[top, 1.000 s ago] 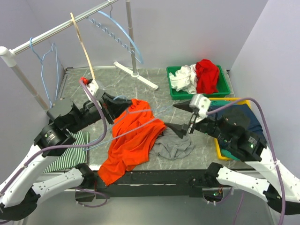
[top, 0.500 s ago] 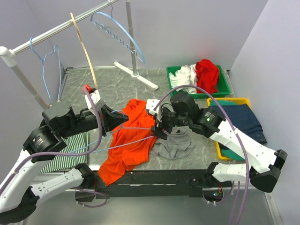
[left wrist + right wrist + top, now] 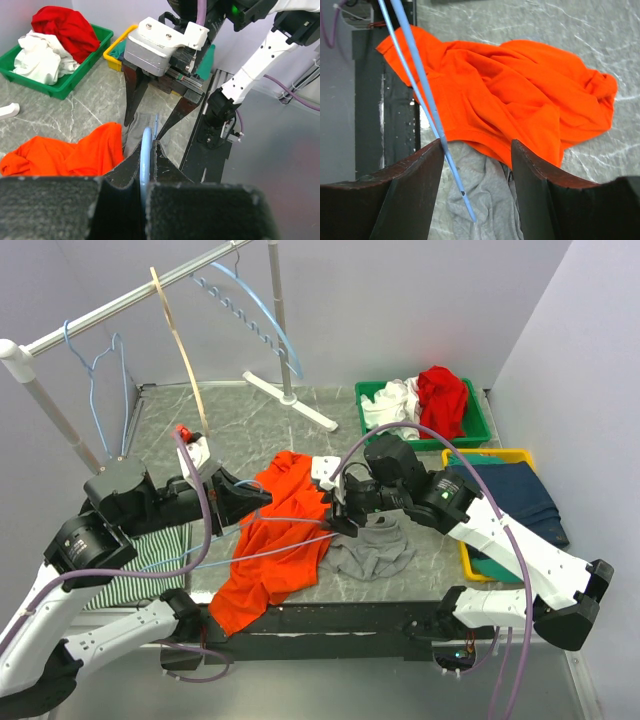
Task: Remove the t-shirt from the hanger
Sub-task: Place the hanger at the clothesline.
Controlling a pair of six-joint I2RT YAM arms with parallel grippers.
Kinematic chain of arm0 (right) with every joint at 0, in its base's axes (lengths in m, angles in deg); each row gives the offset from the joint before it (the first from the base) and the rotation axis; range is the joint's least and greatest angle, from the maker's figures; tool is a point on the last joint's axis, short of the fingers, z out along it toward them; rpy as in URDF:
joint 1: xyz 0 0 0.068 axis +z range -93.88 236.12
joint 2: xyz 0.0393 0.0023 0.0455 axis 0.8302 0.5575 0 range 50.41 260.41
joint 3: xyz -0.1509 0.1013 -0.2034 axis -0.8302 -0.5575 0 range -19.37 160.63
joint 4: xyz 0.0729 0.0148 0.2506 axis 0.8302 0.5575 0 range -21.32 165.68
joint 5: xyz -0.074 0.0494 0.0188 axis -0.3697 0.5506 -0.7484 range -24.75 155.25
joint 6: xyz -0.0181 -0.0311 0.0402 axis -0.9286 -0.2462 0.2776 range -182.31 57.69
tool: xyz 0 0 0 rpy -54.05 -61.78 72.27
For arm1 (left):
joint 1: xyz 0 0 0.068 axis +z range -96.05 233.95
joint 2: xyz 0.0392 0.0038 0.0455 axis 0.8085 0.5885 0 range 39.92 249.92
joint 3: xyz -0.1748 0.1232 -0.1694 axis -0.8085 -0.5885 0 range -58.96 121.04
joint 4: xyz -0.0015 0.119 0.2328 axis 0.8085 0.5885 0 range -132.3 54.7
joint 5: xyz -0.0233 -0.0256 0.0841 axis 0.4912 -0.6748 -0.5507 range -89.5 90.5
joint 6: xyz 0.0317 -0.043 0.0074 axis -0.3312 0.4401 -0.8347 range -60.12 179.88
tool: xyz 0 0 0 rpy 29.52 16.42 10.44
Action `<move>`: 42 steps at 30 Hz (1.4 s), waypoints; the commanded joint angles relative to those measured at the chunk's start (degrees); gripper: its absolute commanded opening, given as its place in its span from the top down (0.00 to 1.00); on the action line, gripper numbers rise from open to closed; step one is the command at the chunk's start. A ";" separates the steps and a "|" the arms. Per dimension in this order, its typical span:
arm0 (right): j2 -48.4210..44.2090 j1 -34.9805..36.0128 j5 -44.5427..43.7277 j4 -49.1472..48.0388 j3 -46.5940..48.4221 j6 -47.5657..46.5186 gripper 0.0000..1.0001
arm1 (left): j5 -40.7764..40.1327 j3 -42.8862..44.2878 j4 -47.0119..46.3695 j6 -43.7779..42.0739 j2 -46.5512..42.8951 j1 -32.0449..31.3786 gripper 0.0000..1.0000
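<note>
The orange t-shirt (image 3: 280, 540) lies crumpled on the marble table, and it fills the right wrist view (image 3: 520, 90). The blue wire hanger (image 3: 290, 525) runs across it; I cannot tell whether it is still threaded through the shirt. My left gripper (image 3: 262, 496) is shut on the hanger's blue wire (image 3: 146, 150) at the shirt's upper left. My right gripper (image 3: 338, 520) is open and hovers well above the shirt's right edge, facing the left gripper. One hanger wire (image 3: 425, 95) passes just inside its left finger (image 3: 420, 170).
A grey shirt (image 3: 375, 550) lies under the orange one's right edge. A green bin (image 3: 470, 435) with white and red clothes stands at the back right, and a yellow bin (image 3: 500, 453) with dark clothes at the right. A striped cloth (image 3: 150, 570) lies at the left. A clothes rack (image 3: 100, 315) with hangers stands behind.
My right arm swung from the right side to the middle and its open gripper now sits at the hanger's far end. My left gripper moved a little towards the front with the hanger.
</note>
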 commanded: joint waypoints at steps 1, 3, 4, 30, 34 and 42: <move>-0.49 0.19 4.43 -0.57 1.48 -1.38 0.41 | 2.01 2.36 -1.45 0.19 -0.50 -0.20 0.99; 0.12 0.28 5.49 -0.31 1.74 -1.64 0.46 | 1.83 2.36 -1.89 0.45 -0.68 -0.11 0.99; 0.38 0.20 6.02 0.13 1.83 -1.64 0.53 | 1.57 2.36 -2.06 0.63 -0.68 -0.11 0.99; -5.42 0.02 -6.26 -2.77 -3.36 5.65 1.00 | -56.68 -4.75 -9.35 5.46 -12.97 -0.11 0.04; -3.84 -0.68 -12.60 -4.61 -3.53 8.64 1.00 | -62.40 -5.46 -9.37 5.81 -15.09 -0.11 0.04; -0.06 -0.77 -24.90 -10.50 -0.20 11.54 1.00 | -69.44 -2.65 -4.35 7.31 -13.51 -0.11 0.04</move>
